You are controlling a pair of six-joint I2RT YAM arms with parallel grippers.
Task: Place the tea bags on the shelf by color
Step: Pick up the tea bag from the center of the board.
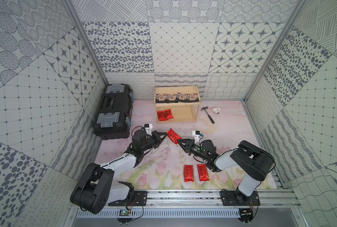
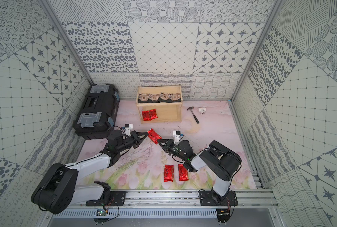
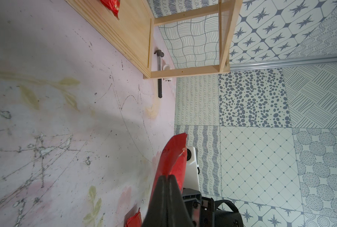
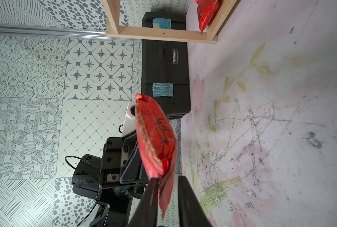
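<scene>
Left gripper point(image 1: 166, 134) is pinching one end of the red tea bag point(image 1: 174, 136), held up in front of the shelf point(image 1: 183, 116). At its other end my right gripper point(image 1: 178, 140) straddles it, jaws apart, not clamped.

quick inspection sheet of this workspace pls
surface: pink floral mat, scratched and stained.
job's things: shelf carries four black tea bags on top, two red tea bags below; two loose red tea bags on the mat; held red tea bag in the air.
clutter: toolbox, hammer, white pipe fitting.
grippers: left gripper shut on held red tea bag; right gripper open around its other end.
cables: wire loops at arm bases.
surroundings: patterned walls, front rail.
</scene>
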